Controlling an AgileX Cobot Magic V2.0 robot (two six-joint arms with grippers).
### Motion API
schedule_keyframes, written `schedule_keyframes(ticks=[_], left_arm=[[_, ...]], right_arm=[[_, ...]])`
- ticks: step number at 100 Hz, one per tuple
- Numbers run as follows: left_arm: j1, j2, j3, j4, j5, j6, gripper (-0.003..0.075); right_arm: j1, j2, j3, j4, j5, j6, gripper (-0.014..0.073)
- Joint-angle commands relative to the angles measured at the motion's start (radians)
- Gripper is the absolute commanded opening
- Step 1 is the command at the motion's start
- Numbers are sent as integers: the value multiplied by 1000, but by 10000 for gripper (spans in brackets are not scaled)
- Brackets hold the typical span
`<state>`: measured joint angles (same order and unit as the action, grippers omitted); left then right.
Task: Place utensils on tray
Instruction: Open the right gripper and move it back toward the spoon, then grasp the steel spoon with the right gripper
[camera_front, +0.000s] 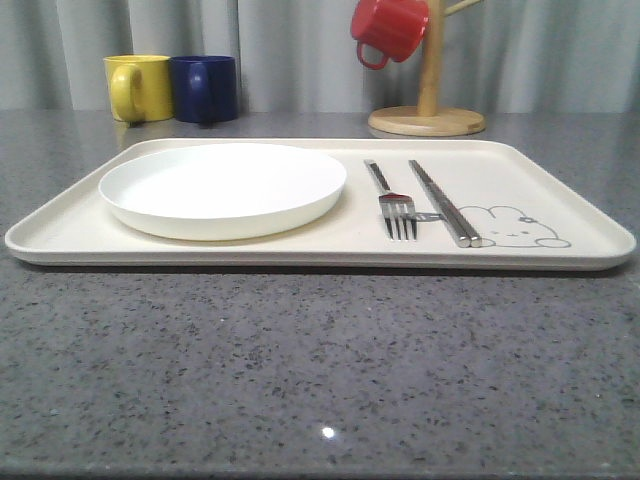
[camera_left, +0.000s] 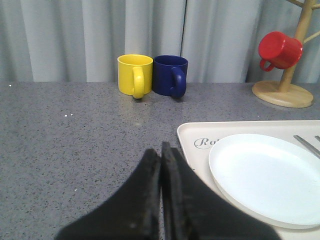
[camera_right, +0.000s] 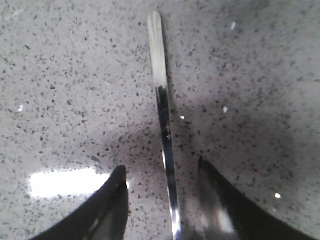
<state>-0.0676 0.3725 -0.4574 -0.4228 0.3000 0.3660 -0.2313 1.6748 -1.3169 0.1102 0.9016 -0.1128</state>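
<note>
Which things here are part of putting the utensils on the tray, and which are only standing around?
Part of the job:
tray
fork
chopsticks
utensil handle on the counter between the right gripper fingers

Standing around:
white plate
yellow mug
blue mug
red mug
wooden mug stand

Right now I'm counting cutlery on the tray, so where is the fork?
In the front view the fork lies on the tray, right of the white plate and just left of the chopsticks, tines toward the camera.
</note>
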Motion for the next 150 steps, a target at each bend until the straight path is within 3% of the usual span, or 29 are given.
schedule_keyframes(ticks=[1, 49, 75, 83, 116, 150], left_arm=[[0, 5, -27, -11, -77, 2, -18], [0, 5, -27, -11, -77, 2, -18], [0, 5, -27, -11, -77, 2, -18], [0, 5, -27, -11, -77, 2, -18], [0, 5, -27, -11, -77, 2, -18], [0, 5, -27, -11, -77, 2, -18]], right_arm=[[-5, -15, -27, 5, -38, -13, 344], [-5, 39, -27, 5, -39, -13, 322], [-5, 31, -29, 5, -33, -13, 2], [-5, 31, -29, 7, -33, -12, -53], [37, -89, -29, 72, 21, 7, -56], [288, -226, -29, 70, 34, 188, -56]])
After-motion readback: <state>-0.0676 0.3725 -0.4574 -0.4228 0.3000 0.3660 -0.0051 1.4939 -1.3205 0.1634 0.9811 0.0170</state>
